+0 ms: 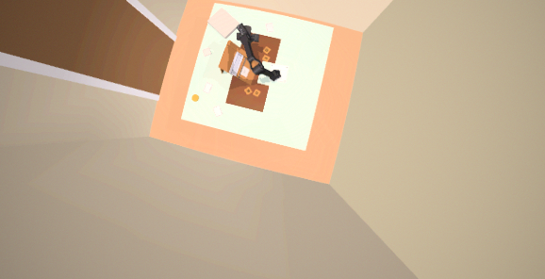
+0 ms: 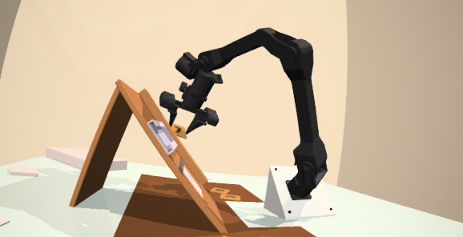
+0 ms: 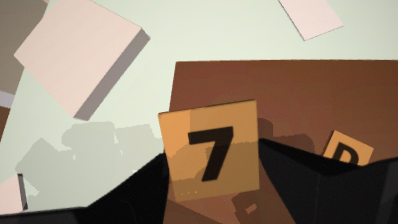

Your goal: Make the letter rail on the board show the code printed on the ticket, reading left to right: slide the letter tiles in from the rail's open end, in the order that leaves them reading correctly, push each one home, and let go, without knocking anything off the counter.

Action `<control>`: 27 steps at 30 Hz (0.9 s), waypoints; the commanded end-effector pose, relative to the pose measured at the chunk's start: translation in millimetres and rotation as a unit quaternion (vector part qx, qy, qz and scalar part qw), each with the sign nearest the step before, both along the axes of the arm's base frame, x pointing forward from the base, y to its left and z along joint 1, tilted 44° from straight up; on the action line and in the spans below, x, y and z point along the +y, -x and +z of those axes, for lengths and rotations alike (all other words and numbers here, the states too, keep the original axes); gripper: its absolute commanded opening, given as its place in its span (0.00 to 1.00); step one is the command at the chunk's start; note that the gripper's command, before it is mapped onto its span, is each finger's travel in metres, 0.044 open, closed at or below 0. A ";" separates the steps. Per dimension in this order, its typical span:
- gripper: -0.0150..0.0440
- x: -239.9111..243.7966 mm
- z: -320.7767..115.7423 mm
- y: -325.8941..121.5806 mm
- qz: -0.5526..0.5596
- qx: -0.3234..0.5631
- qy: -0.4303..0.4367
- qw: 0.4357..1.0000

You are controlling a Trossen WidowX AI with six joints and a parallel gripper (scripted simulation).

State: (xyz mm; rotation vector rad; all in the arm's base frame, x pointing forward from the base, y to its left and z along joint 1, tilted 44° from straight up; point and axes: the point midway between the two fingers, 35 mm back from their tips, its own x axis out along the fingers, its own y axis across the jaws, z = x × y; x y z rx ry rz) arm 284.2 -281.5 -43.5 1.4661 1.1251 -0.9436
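Top: black arm (image 1: 248, 52) reaches over the board (image 1: 228, 57); orange disc (image 1: 195, 98) on the tabletop (image 1: 292, 113).
Exterior: end effector (image 2: 180, 129) grasps the 7 tile (image 2: 179, 130) (image 3: 212, 150), raised near the board's (image 2: 140, 110) upper part.
Wrist: 7 upright between fingertips; D tile (image 3: 348, 148) on the brown mat (image 3: 300, 82).

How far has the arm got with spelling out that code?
Still early, it seems. The end effector holds the 7 tile in the air beside the sloped board. I can't make out any tile in the pale rail. Left: sliding the 7 in and letting go, then any others the code needs; the ticket is unreadable here.
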 end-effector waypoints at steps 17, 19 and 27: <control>0.25 -10.3 79.8 -13.4 0.028 -0.067 0.133 0.989; 0.25 -5.3 92.7 -21.1 0.039 -0.079 0.146 0.985; 0.25 12.6 142.5 -45.6 0.072 -0.145 0.197 0.967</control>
